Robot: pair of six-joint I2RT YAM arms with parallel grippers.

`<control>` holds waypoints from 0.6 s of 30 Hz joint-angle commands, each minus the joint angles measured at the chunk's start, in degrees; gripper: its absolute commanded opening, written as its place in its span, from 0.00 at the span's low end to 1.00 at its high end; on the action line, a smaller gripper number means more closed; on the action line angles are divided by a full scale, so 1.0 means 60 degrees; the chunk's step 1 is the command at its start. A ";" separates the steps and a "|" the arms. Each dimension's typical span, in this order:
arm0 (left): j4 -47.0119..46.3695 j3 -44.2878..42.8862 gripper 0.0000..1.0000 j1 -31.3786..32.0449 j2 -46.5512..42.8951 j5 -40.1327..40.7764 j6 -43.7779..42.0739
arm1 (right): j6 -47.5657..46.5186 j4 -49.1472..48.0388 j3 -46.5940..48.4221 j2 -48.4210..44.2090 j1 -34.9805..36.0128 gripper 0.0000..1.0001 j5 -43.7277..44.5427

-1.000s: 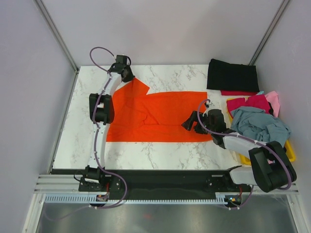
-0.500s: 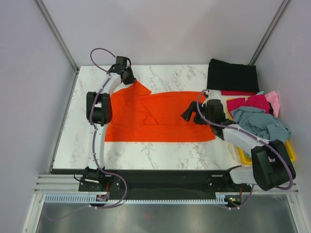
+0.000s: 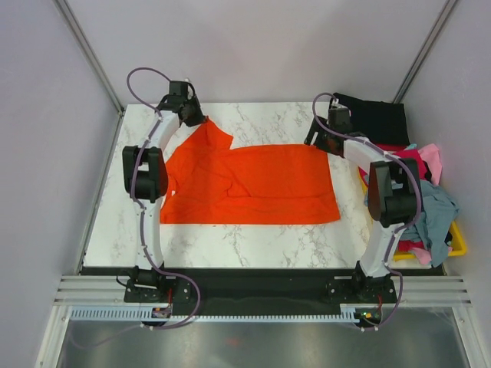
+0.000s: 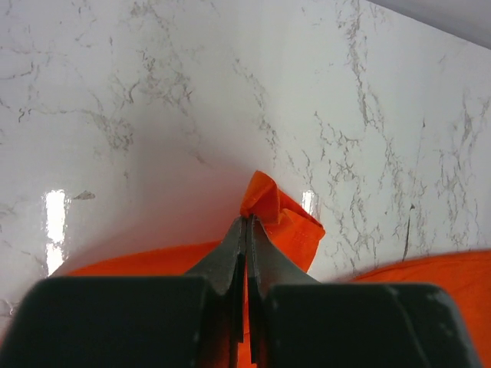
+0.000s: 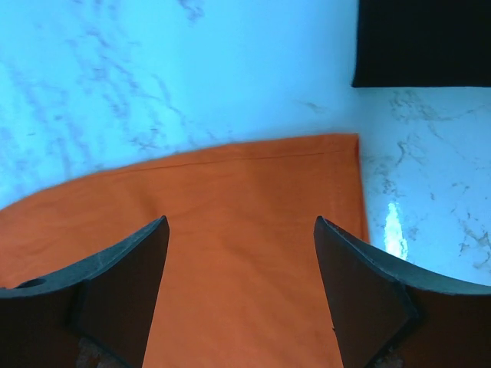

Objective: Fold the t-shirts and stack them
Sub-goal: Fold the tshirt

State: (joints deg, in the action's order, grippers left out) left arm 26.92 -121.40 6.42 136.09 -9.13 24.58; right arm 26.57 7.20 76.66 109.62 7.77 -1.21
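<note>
The orange t-shirt lies flat in the middle of the marble table, with one sleeve reaching toward the far left corner. There the left gripper is pressed tight on the tip of that sleeve. It has lifted the sleeve a little higher than a second ago. The right gripper has moved a lot. It was low by the shirt's near right side, and now it hangs over the shirt's far right corner, close to the black t-shirt at the table's far right corner. Its jaws are spread wide above the shirt's hem and hold nothing. I think both arms are taking the far edge so the fold can start.
</note>
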 commanded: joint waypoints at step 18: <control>-0.0209 -0.0215 0.02 -0.0146 -0.0578 -0.0193 -0.0171 | -0.0649 0.1114 0.2076 0.2207 -0.0650 0.67 0.1346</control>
State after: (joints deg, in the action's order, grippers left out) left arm 27.09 -119.87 5.85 134.58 -9.21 24.56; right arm 23.11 14.20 86.59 122.02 4.51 7.20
